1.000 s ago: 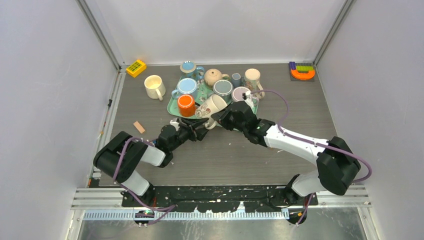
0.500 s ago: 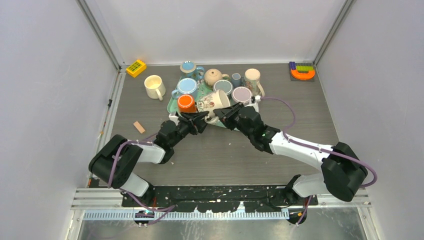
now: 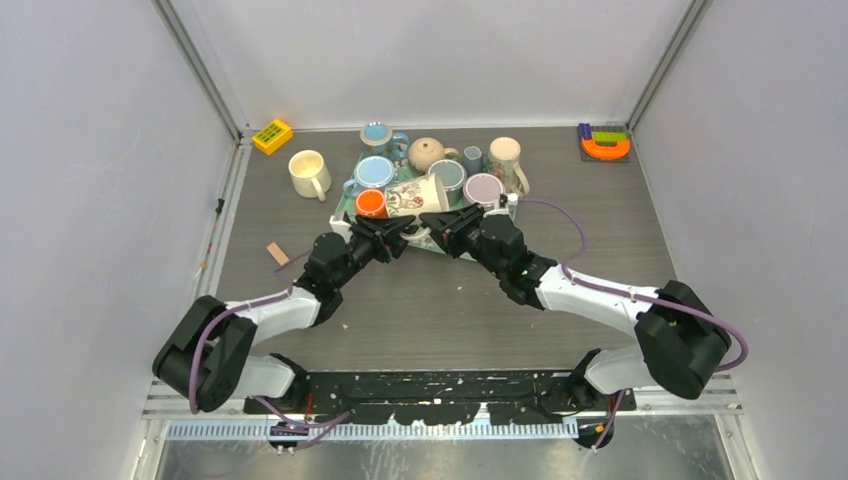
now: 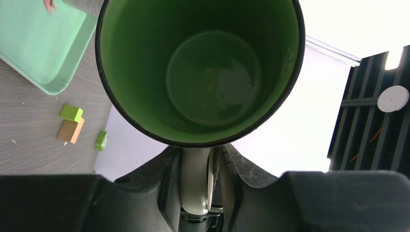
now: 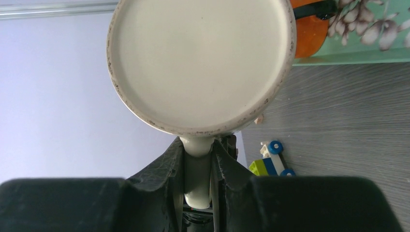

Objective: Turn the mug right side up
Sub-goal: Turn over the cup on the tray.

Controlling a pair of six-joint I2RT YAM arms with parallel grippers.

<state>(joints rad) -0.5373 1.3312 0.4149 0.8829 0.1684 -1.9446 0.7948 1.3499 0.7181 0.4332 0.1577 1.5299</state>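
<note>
The mug [image 3: 415, 195] is lying on its side, apparently lifted just over the near rim of the green tray [image 4: 38, 53]. It is sitting at 12 o'clock from the arm bases, its green mouth facing roughly 9 o'clock and its pale base 3 o'clock. The left end effector [image 4: 196, 169] and right end effector [image 5: 197, 164] are both pinching the cream handle between closed fingers, so the turn is looking about half done. The next move is calling for rolling the mouth upward, one end effector probably releasing, then lowering the base flat onto the counter [image 3: 450, 300].
</note>
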